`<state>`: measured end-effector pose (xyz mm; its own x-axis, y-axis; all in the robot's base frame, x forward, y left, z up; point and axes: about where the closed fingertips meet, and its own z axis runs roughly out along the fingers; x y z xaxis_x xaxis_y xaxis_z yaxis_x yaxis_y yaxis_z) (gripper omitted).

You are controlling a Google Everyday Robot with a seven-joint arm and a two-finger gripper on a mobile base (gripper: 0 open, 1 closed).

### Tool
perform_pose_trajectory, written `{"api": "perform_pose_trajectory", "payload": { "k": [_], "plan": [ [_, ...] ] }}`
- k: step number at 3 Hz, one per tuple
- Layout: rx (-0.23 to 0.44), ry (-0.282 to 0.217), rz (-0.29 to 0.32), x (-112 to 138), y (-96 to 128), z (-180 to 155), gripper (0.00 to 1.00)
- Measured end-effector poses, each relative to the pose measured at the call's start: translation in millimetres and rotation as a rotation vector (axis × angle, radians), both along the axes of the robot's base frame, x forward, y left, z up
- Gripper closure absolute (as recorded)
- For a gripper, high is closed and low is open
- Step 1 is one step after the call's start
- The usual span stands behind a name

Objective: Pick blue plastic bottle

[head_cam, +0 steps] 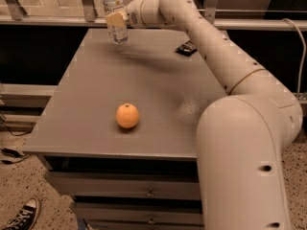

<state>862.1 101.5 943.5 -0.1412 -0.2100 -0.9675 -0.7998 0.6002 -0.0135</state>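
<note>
The blue plastic bottle (113,4) is a slim clear bottle with a white label, at the far left end of the grey table (86,104). Its cap is cut off by the top edge of the view. My gripper (116,21) reaches in from the right and is shut around the bottle's lower half, with a tan finger pad (114,19) showing in front of the label. The bottle's base hangs just above the tabletop, over its shadow. The orange (127,115) lies alone near the table's front, far from the gripper.
A small dark flat packet (186,48) lies at the far right of the table under my arm. A railing with glass (57,18) runs behind the table. Drawers (124,190) sit below the front edge. A sneaker (21,217) is on the floor at bottom left.
</note>
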Motion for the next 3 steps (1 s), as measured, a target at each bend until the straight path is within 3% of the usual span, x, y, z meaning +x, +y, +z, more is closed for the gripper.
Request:
{"api": "perform_pose_trajectory", "payload": {
  "k": [2, 3],
  "plan": [
    [0.072, -0.032, 0.21, -93, -33, 36, 1.0],
    [0.071, -0.031, 0.21, -93, -34, 36, 1.0]
  ]
}}
